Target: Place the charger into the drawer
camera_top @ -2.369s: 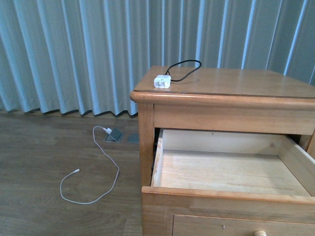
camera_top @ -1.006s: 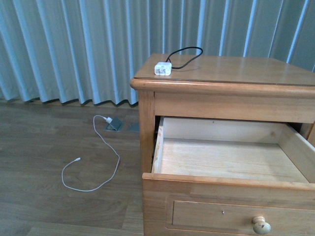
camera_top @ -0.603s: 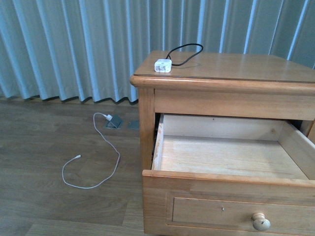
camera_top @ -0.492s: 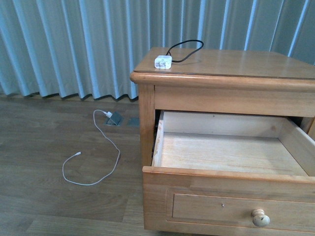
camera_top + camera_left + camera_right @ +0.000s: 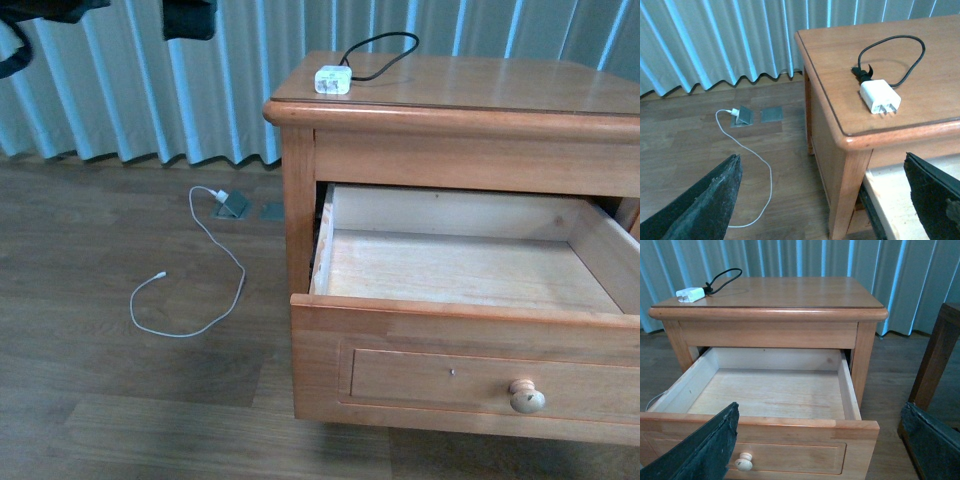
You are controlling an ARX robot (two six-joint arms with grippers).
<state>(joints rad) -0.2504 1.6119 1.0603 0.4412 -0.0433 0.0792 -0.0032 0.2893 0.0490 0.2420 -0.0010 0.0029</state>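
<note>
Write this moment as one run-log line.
left gripper: open, empty | right gripper: open, empty | charger: on nightstand top, untouched | drawer: open, empty

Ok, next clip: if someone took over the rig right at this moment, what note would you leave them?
Hands: left hand open, holding nothing; right hand open, holding nothing.
Things: charger lies on the nightstand top near its front left corner. The drawer is pulled out and its visible interior is bare.
Done: drawer is open.
Left: grasp the charger, carry it down and place it in the drawer.
</note>
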